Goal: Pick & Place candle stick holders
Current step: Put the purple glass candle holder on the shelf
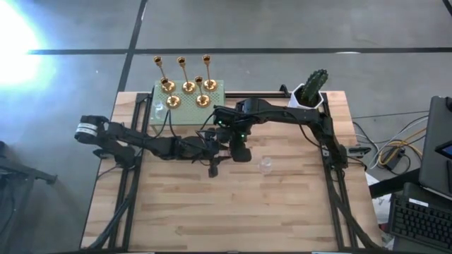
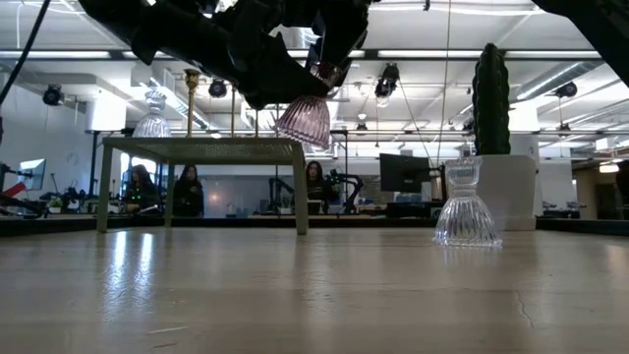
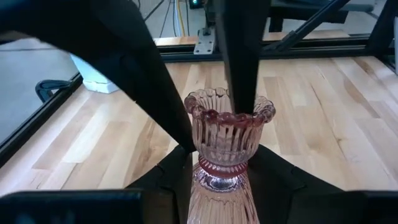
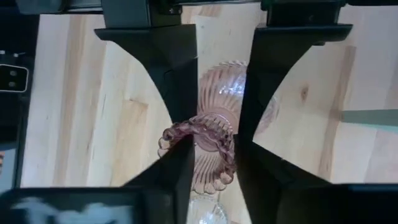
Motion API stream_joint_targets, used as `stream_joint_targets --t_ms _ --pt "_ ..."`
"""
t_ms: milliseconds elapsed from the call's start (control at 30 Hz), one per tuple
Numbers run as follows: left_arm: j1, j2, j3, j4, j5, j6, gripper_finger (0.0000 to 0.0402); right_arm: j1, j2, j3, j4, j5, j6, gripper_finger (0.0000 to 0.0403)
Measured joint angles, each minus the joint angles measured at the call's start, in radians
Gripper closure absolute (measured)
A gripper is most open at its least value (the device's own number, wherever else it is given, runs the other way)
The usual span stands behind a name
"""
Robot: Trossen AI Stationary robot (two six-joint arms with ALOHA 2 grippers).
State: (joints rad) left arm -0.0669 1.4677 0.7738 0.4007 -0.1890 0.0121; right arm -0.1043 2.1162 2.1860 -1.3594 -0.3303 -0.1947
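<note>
Low view: a pink glass holder [image 2: 305, 120] hangs tilted in mid-air above the table's [image 1: 296, 212] middle.
Left gripper [image 3: 219, 163]: fingers clamped on the holder's waist.
Right gripper [image 4: 214, 140]: fingers at the holder's ruffled rim.
Risk: with 2 claws on 1 ribbed glass, uneven pulling could crack or drop it.
Nearby: a clear glass holder [image 1: 266, 165] stands toward the right edge.

Wooden table [image 1: 282, 212]: green stand [image 1: 185, 113], clear holder [image 1: 266, 165]
</note>
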Motion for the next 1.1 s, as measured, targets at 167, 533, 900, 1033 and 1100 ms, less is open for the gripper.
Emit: stream_joint_targets --t_ms 167,533,900,1033,1100 --pt "0.0 0.0 -0.002 -0.001 0.005 -0.006 0.0291 -0.002 0.0 0.0 -0.003 0.012 0.003 0.023" --pt "0.0 0.0 -0.004 0.007 -0.019 -0.007 0.0291 -0.048 -0.049 -0.001 -0.084 0.015 0.029 0.0205" --pt "-0.008 -0.082 -0.01 -0.066 -0.09 -0.038 0.0291 -0.085 -0.237 -0.032 -0.185 0.016 0.132 0.0213" --pt "-0.03 -0.143 -0.01 -0.099 -0.193 -0.047 0.0291 -0.081 -0.332 -0.13 -0.178 0.02 0.201 0.0219" --pt "-0.046 -0.174 -0.01 -0.11 -0.253 -0.05 0.0291 -0.076 -0.386 -0.201 -0.177 0.021 0.239 0.0223"
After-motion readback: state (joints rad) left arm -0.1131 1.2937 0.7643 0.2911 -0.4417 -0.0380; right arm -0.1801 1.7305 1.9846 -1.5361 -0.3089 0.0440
